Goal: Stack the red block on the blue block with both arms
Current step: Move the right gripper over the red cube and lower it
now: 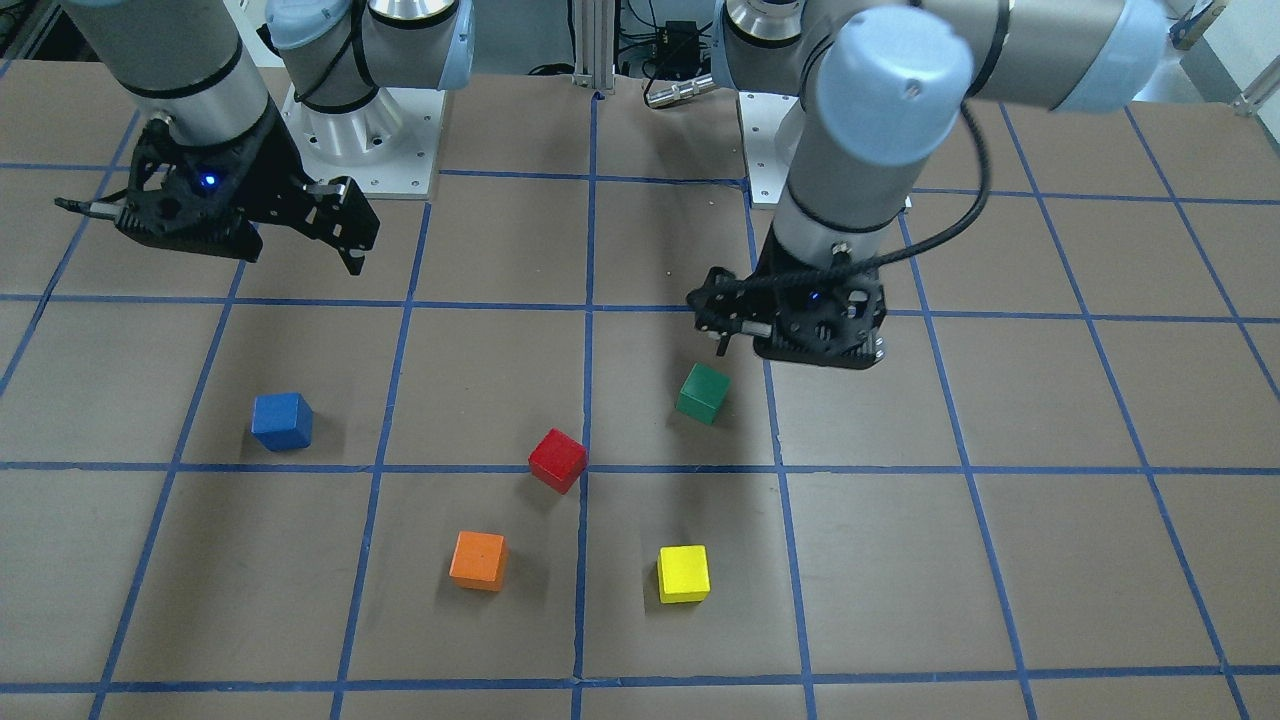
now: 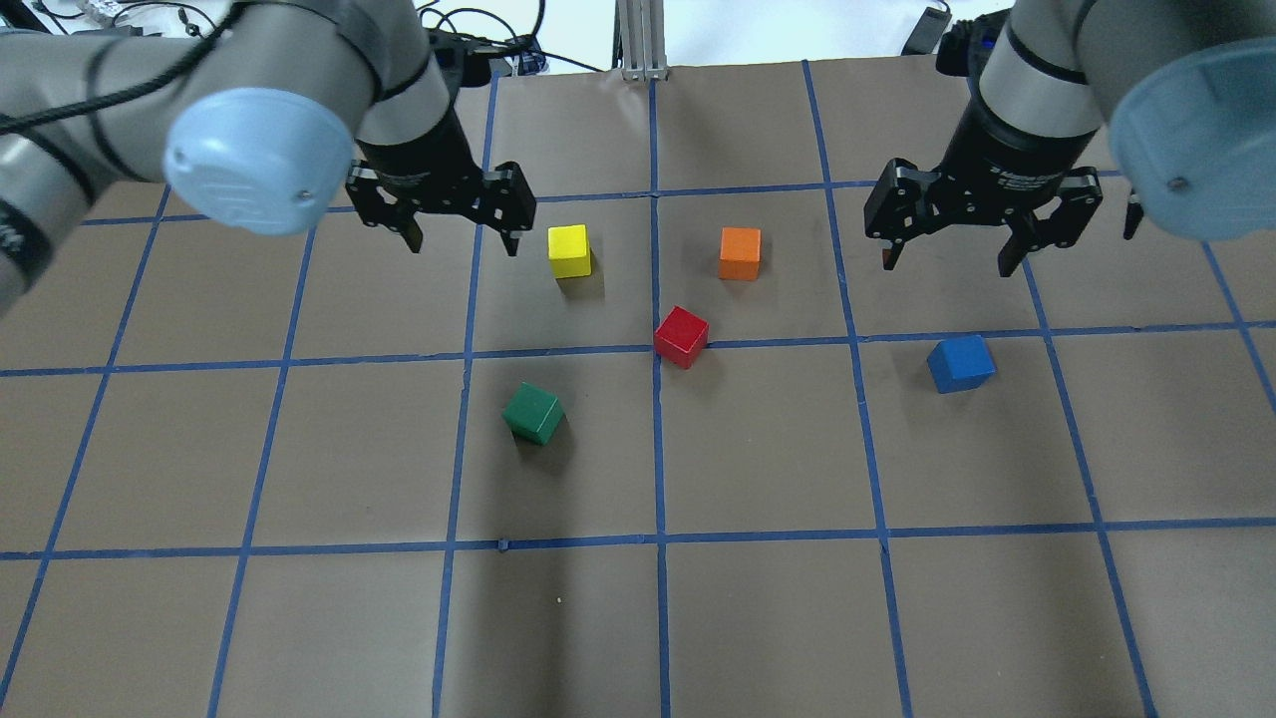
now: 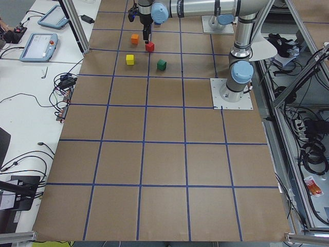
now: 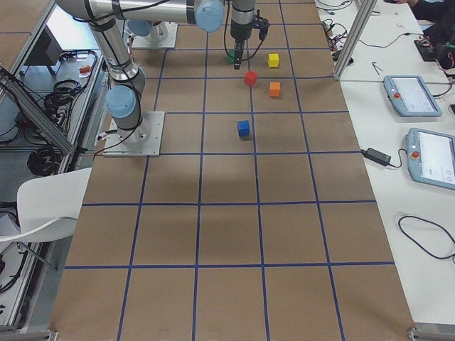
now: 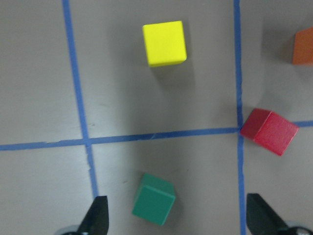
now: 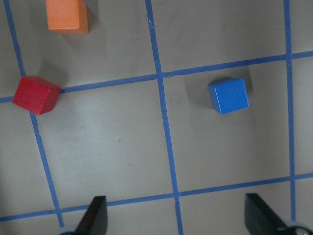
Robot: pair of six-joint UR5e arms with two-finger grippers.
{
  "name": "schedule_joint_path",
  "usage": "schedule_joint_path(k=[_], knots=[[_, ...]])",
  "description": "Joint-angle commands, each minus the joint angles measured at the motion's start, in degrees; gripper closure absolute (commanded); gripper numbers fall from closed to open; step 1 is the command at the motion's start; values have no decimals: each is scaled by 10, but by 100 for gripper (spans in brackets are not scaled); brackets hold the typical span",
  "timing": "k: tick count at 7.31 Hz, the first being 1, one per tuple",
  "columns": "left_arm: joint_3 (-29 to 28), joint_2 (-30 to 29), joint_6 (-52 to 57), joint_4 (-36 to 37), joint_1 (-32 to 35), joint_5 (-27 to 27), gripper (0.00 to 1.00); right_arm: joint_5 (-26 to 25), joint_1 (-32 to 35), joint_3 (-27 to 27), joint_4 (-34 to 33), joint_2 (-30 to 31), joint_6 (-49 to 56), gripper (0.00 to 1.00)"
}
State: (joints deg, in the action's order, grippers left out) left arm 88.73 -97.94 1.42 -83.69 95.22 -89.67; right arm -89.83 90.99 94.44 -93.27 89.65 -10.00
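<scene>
The red block (image 2: 681,336) lies tilted near the table's middle, on a tape crossing. The blue block (image 2: 961,363) lies apart from it, on the robot's right side. My left gripper (image 2: 461,242) is open and empty above the table, left of the yellow cube. The red block shows at the right of the left wrist view (image 5: 270,131). My right gripper (image 2: 947,266) is open and empty, hovering high above the table on the blue block's side. The right wrist view shows the blue block (image 6: 228,95) and the red block (image 6: 35,95) ahead of the open fingers.
A green cube (image 2: 533,413), a yellow cube (image 2: 569,250) and an orange cube (image 2: 740,253) lie around the red block. The brown table (image 2: 758,618) carries a blue tape grid. The arm bases stand at the robot's edge (image 1: 370,140).
</scene>
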Motion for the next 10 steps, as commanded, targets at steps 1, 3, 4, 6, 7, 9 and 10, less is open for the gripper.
schedule_joint_path(k=[1,3,4,6,7,9,10], knots=[[-6,74,81,-86,-55,0,0,3,70,-1,-89,-61,-152,0],[-26,95,82,-88,-63,6,0,4,118,0,-151,-125,-229,0],[-19,84,81,-84,-62,-2,0,10,131,0,-160,-137,-278,0],[-23,84,81,-84,-63,3,0,20,137,0,-202,-179,-292,0],[-29,82,73,-83,-64,6,0,32,142,0,-202,-198,-292,0],[-22,93,72,-89,-63,-3,0,45,154,0,-217,-227,-291,0],[-22,93,73,-87,-64,-2,0,45,157,-1,-223,-245,-292,0]])
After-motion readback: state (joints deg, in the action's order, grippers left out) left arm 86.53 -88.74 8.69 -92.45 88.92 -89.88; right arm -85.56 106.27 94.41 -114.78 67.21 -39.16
